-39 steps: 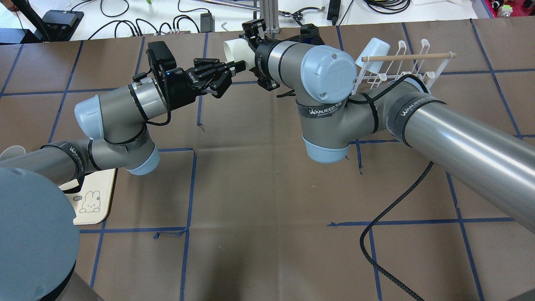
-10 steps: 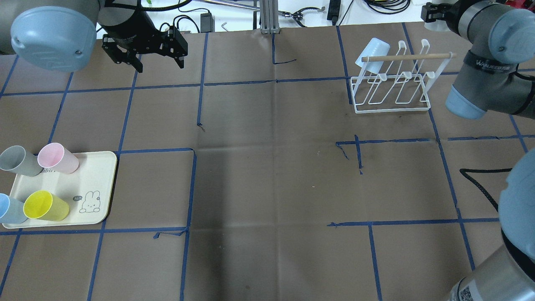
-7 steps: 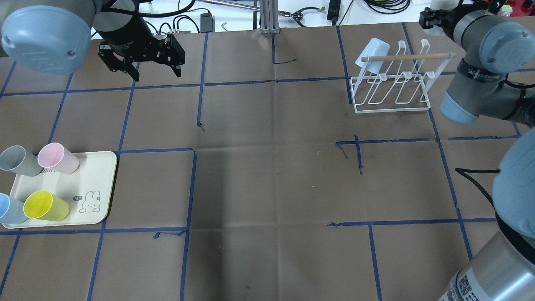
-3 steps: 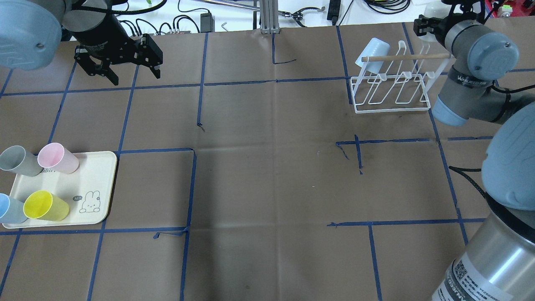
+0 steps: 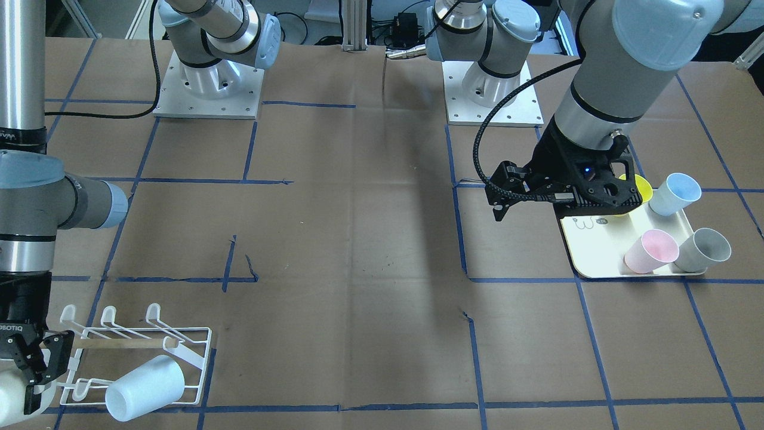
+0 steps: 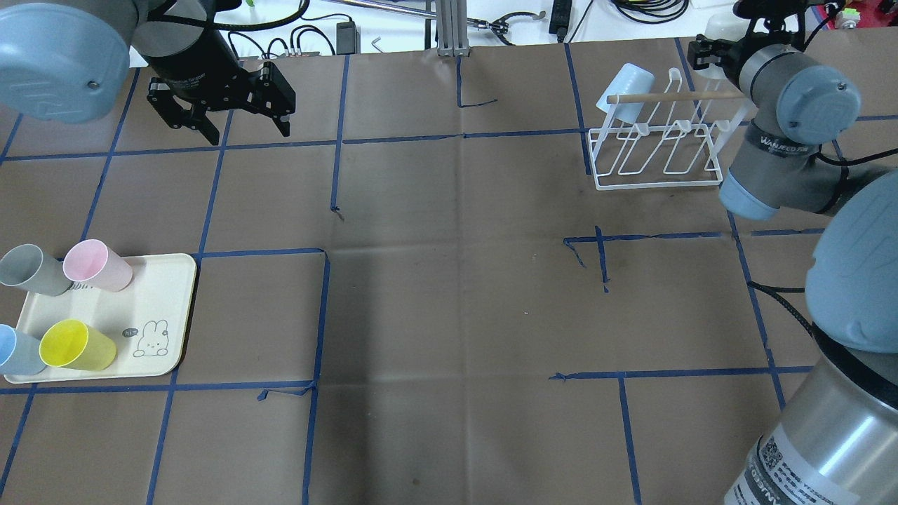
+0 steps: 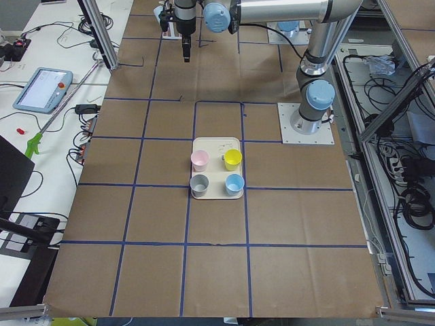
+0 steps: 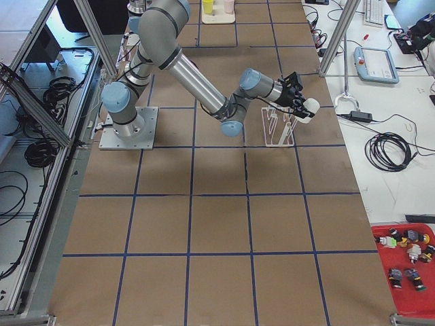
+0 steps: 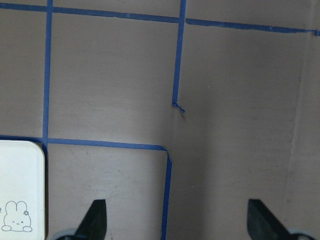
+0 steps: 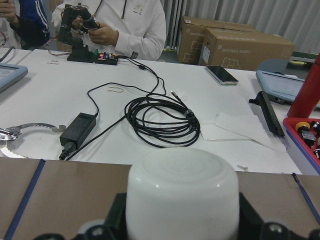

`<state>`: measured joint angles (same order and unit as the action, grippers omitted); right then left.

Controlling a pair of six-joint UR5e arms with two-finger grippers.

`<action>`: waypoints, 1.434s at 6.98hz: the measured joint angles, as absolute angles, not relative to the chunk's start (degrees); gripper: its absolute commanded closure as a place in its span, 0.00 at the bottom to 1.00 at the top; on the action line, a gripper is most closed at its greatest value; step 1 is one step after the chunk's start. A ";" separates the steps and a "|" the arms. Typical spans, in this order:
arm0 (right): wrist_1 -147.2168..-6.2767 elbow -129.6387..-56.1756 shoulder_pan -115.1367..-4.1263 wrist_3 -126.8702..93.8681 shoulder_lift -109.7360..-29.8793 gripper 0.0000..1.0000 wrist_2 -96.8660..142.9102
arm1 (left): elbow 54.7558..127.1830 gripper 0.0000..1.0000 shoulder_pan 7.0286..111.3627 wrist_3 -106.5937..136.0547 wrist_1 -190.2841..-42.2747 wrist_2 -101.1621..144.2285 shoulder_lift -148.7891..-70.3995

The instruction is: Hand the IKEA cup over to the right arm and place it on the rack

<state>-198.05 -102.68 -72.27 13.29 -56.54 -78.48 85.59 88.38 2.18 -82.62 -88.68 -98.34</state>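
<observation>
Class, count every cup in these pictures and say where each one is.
6. Four on the tray: grey cup, pink cup, yellow cup, blue cup. A pale cup sits on the rack. The right gripper holds a white cup.

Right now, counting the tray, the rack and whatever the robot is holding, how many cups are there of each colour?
Grey cup: 1
Pink cup: 1
Yellow cup: 1
Pale blue cups: 2, the tray cup and the rack cup
White cup, held in the right gripper: 1
Total: 6
</observation>
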 measured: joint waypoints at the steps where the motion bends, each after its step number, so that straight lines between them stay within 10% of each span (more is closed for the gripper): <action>1: -198.28 -103.37 -72.30 13.22 -56.54 0.01 -78.53 | 85.66 0.00 88.53 2.17 -82.57 -88.71 -98.24; 10: -189.72 -102.86 -72.54 13.09 -65.75 0.00 -78.75 | 85.96 0.00 88.59 1.94 -82.83 -88.93 -97.70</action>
<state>-189.72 -102.86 -72.54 13.09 -65.75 -78.75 85.96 88.59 1.94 -82.83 -88.93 -97.70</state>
